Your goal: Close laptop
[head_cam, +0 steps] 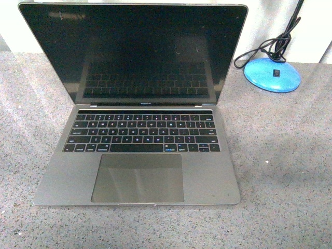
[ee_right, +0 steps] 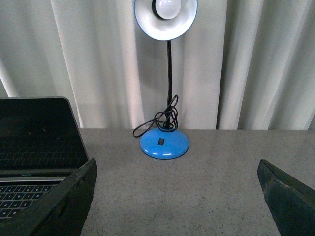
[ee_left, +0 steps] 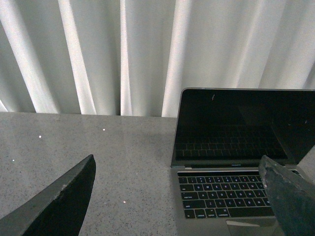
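Note:
The laptop (head_cam: 137, 129) stands open in the middle of the grey speckled table, its dark screen upright and facing me, keyboard and trackpad bare. Neither arm appears in the front view. In the left wrist view my left gripper (ee_left: 179, 194) is open with wide-spread fingers; the laptop (ee_left: 231, 162) lies ahead and to one side, and one finger overlaps its keyboard edge. My right gripper (ee_right: 177, 196) is open too, above bare table, with the laptop (ee_right: 37, 142) just past one finger.
A blue desk lamp (ee_right: 165, 140) with a coiled black cord stands beside the laptop at the back right; its base (head_cam: 272, 74) shows in the front view. White curtains (ee_left: 123, 54) hang behind the table (head_cam: 280, 171).

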Tool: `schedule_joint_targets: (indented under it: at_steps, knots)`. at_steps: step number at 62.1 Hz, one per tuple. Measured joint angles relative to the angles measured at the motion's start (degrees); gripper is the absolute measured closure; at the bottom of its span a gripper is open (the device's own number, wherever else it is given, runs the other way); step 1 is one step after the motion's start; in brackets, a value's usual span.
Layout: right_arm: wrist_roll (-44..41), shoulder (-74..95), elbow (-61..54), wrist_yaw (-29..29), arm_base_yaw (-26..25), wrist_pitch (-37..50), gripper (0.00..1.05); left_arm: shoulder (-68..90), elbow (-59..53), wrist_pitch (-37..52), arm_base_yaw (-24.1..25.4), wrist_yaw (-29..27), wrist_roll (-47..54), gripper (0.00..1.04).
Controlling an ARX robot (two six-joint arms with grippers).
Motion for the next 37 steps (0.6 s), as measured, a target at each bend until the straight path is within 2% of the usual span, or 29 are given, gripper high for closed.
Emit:
schedule_joint_targets:
  at_steps: [37]
  knots:
    - [0.0, 0.0, 0.0, 0.0, 0.0, 0.0, 0.1, 0.0, 0.0, 0.0, 0.0, 0.0, 0.0, 0.07]
